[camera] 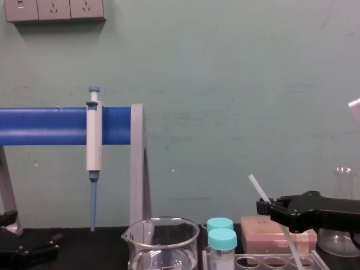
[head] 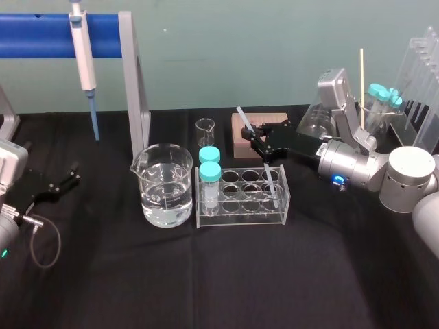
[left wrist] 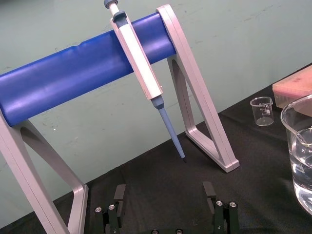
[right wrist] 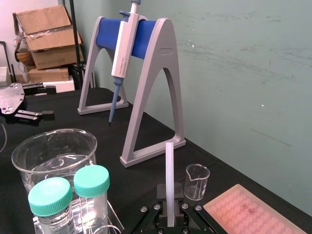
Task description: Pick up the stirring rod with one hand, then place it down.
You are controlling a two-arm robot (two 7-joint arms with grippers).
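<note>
Bench: black cloth-covered table against a pale green wall.

Containers, left to right in the head view:
- Large beaker, front centre-left, clear liquid to roughly half height.
- Small beaker behind it, spouted, appears empty.
- Clear tube rack just right of the large beaker, two rows of wells. The two wells at its left end hold teal-capped tubes; contents cannot be made out. The other wells look empty.
- Pink block behind the rack.
- Conical flask farther right, behind the right arm; it looks empty.

Pipette hangs tip down from the blue bar of the stand at back left, its tip clear of the cloth.

Right gripper is over the back of the rack, in front of the pink block. Its fingers are pressed onto the stirring rod, pinching it partway along its length. The rod is tilted: the upper end points up and to the left above the fingers, and the lower end slants down into the right end of the rack. I cannot tell whether the tip touches the rack floor. In the right wrist view the rod rises straight out from between the fingers.

Left gripper sits at the left edge of the table, well apart from the glassware, fingers spread and holding nothing.
</note>
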